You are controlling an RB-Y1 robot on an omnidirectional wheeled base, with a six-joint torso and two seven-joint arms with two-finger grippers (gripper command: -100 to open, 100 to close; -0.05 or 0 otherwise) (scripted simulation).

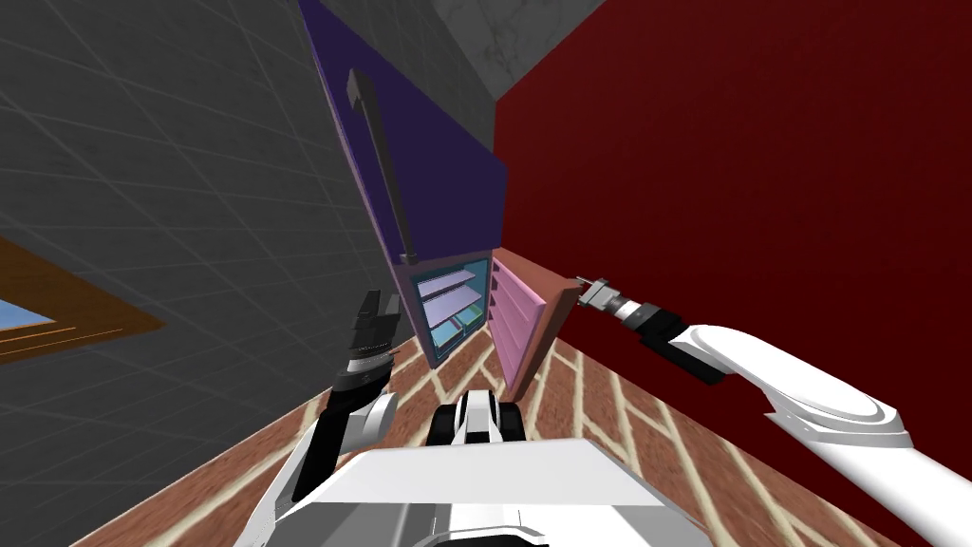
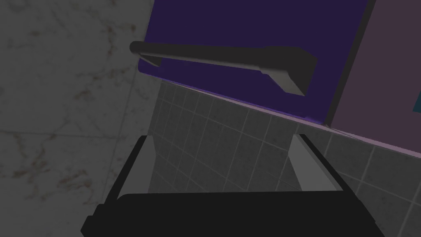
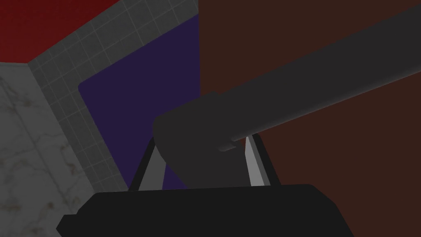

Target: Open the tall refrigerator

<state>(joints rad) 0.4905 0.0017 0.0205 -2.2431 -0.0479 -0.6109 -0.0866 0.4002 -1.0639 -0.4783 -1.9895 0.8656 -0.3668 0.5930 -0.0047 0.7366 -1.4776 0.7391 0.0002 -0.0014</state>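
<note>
A: Viewing from the head, where is the fridge [image 1: 427,171] found?
B: Ahead; its brown door [image 1: 553,318] is swung ajar at the right gripper [image 1: 581,283].
A: Left wrist?
B: The left gripper [image 2: 224,164] is spread, empty, short of the purple door [image 2: 246,24].
A: Right wrist?
B: The handle [image 3: 287,94] is pinched; a stiff, heavy swing is expected, so it is best held there.

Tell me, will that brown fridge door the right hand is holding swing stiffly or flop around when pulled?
Probably stiff: the brown door looks like a thick rigid slab, already ajar. It should swing on its hinge rather than slide or tip. The dark bar handle looks smooth, so the right gripper, shut on its end, might slip along it.
</note>
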